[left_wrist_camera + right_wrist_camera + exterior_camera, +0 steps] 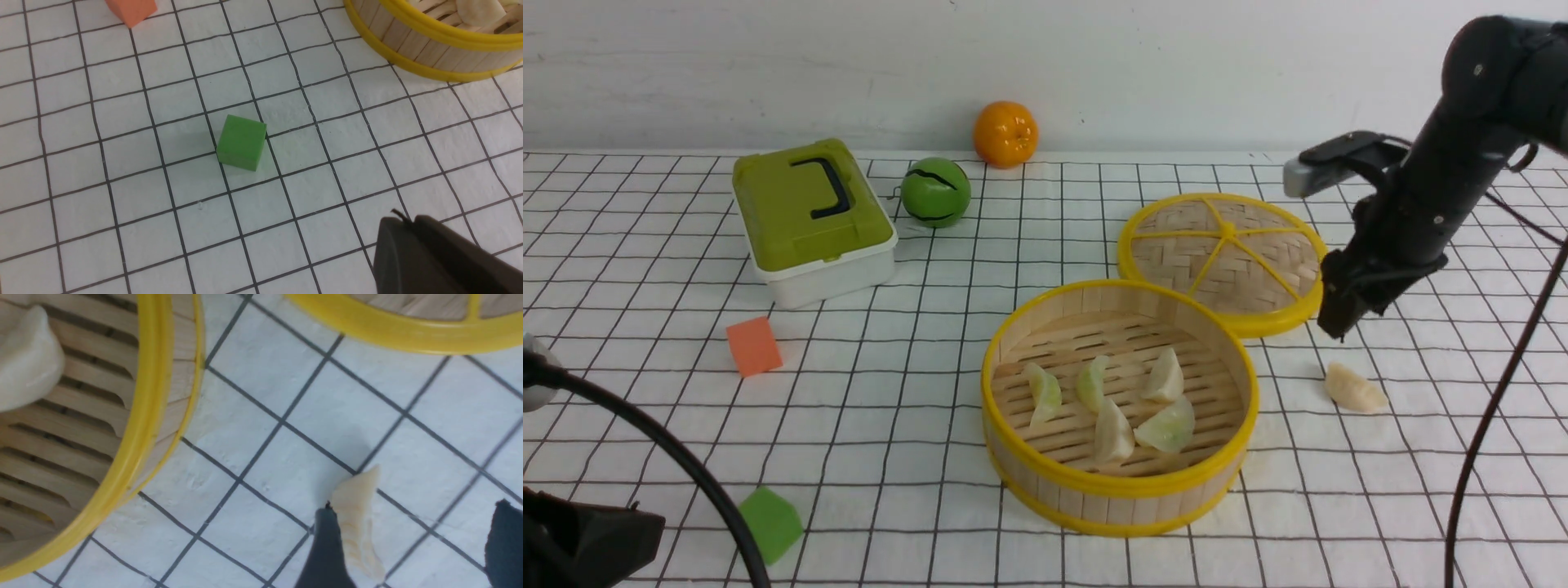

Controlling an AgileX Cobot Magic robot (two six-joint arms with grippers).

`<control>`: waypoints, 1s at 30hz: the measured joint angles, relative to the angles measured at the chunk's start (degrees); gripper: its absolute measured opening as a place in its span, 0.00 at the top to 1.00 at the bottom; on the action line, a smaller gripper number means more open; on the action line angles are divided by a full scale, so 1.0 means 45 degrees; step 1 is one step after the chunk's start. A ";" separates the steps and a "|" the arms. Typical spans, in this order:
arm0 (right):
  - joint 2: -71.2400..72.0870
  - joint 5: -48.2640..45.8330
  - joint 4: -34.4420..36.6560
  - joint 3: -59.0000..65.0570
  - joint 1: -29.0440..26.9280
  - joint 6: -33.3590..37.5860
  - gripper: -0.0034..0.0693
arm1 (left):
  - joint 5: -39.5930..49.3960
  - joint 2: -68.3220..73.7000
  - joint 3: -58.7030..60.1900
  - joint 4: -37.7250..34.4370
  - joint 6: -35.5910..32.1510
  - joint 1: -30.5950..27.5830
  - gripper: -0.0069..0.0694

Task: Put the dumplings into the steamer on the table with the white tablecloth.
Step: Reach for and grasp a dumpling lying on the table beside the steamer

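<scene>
Left fingers [429, 257]: clenched, empty, nearest. Steamer [1111, 500]: holds five dumplings [1168, 425] on its slats. Sixth dumpling [1354, 389]: on the counter [890, 392] at the steamer's 3 o'clock. The spread, empty right fingers [325, 547] are still well above it. Judged light, smooth, slightly yielding; pinch across the plump belly, not the thin edge. Lid [1241, 278], 1 o'clock: holds nothing.

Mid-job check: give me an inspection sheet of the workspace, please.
Surface: white tablecloth with black grid, lying flat.
Job's things: steamer holds five dumplings; sixth dumpling lies on the cloth to its right.
Clutter: lid behind the steamer, orange cube, green cube, green lidded box, green ball, orange.
Grippers: right gripper open, above the sixth dumpling; left gripper shut, well above the cloth.
Cables: left cable arcs over the cloth; right cable hangs beside its arm.
Surroundings: plain white wall behind.
</scene>
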State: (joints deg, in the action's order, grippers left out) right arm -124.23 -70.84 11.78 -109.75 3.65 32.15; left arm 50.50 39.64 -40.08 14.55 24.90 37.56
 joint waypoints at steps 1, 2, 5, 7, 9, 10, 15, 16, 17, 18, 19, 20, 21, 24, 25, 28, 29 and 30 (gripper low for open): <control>-0.0241 0.0052 -0.0017 0.0000 0.0064 0.0177 0.29 | 0.0000 0.0003 0.0000 0.0000 0.0000 0.0000 0.87; -0.0476 0.0099 -0.0017 0.0000 0.0122 0.0327 0.29 | -0.0011 0.0014 0.0000 0.0000 0.0000 0.0000 0.87; -0.1055 0.0187 -0.0135 0.0065 0.0356 0.0407 0.29 | -0.0010 0.0101 0.0000 0.0000 0.0000 0.0000 0.87; -0.1219 0.0276 -0.0400 0.0439 0.0478 0.0407 0.29 | -0.0036 0.0158 0.0000 0.0000 0.0000 0.0000 0.87; -0.1201 0.0365 -0.0797 0.0833 0.0578 0.0434 0.29 | -0.0054 0.0250 0.0000 0.0018 0.0000 0.0000 0.87; -0.1174 0.0402 -0.0903 0.0924 0.0590 0.0434 0.29 | -0.0051 0.0253 0.0000 0.0018 0.0000 0.0000 0.87; -0.0896 0.0599 -0.1471 0.1565 0.0590 0.0342 0.30 | -0.0207 0.0608 0.0000 0.0084 0.0000 0.0000 0.87; -0.0862 0.0628 -0.1597 0.1627 0.0590 0.0145 0.34 | -0.0240 0.0803 0.0000 0.0135 -0.0003 0.0000 0.86; -0.0847 0.0628 -0.1622 0.1627 0.0590 0.0038 0.37 | -0.0265 0.0894 0.0000 0.0185 -0.0003 0.0000 0.86; -0.0839 0.0628 -0.1669 0.1627 0.0590 -0.0101 0.42 | -0.0270 0.1025 0.0000 0.0219 -0.0003 0.0000 0.86; -0.0839 0.0628 -0.1681 0.1627 0.0590 -0.0121 0.43 | -0.0270 0.1059 0.0000 0.0219 -0.0003 0.0000 0.86; -0.0807 0.0628 -0.1781 0.1627 0.0590 -0.0251 0.51 | -0.0282 0.1154 0.0000 0.0224 -0.0003 0.0000 0.86; -0.0802 0.0628 -0.1820 0.1627 0.0590 -0.0269 0.53 | -0.0282 0.1177 0.0000 0.0224 -0.0003 0.0000 0.86; -0.0529 0.0461 -0.2148 0.1778 0.0590 -0.0445 0.69 | -0.0282 0.1343 0.0000 0.0235 -0.0003 0.0000 0.86; -0.0501 0.0463 -0.2182 0.1796 0.0590 -0.0468 0.69 | -0.0282 0.1343 0.0000 0.0235 -0.0003 0.0000 0.86; 0.0413 0.0281 -0.2189 0.1741 0.0590 -0.0836 0.68 | -0.0282 0.1369 0.0000 0.0235 -0.0003 0.0000 0.86; 0.0793 0.0252 -0.2035 0.1646 0.0618 -0.0904 0.68 | -0.0282 0.1369 0.0000 0.0235 -0.0003 0.0000 0.85; 0.1106 0.0246 -0.1910 0.1570 0.0667 -0.0921 0.68 | -0.0287 0.1369 0.0000 0.0235 -0.0003 0.0000 0.85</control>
State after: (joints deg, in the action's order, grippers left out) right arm -119.26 -69.73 3.18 -102.69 6.65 28.00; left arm 49.21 45.80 -40.08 15.61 24.89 37.56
